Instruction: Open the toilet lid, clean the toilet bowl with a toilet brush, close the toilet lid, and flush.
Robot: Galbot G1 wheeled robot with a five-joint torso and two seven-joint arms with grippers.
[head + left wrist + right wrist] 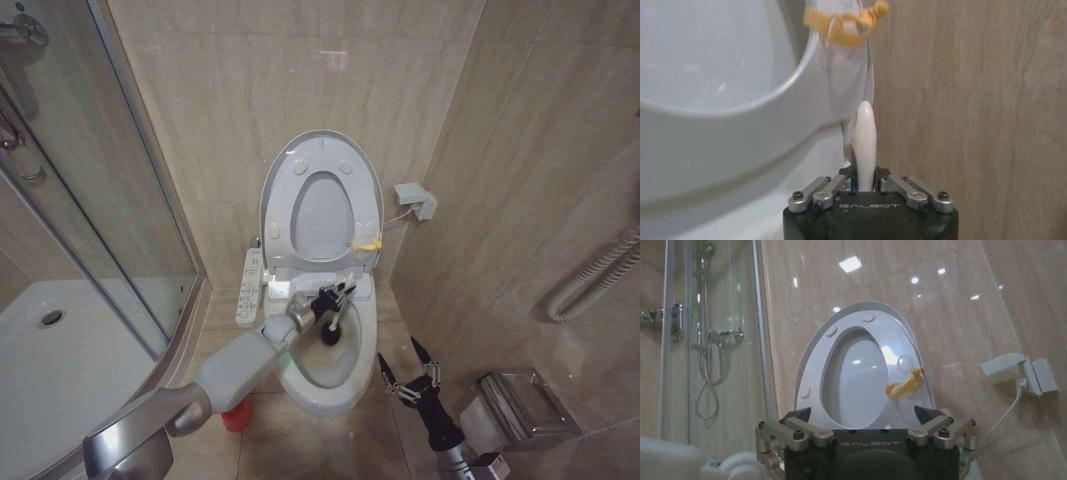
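Left gripper (335,297), frame centre, clamped on thin white stick handle of toilet brush (331,322); dark bristle head inside stained white ceramic toilet bowl (322,377).
Brush judged light, stiff, slick: grip mid-handle.
Glossy white toilet lid (283,182) upright.
Right gripper (403,368) lower right, spread, empty.

A: What stands around the beige tiled wall (250,120)?

B: Left of it, a curved glass shower screen (110,200) over a white shower tray (60,350). Right of it, a small white wall socket box (417,201), a coiled grey hose (595,280), and lower down a shiny steel paper holder (520,405).
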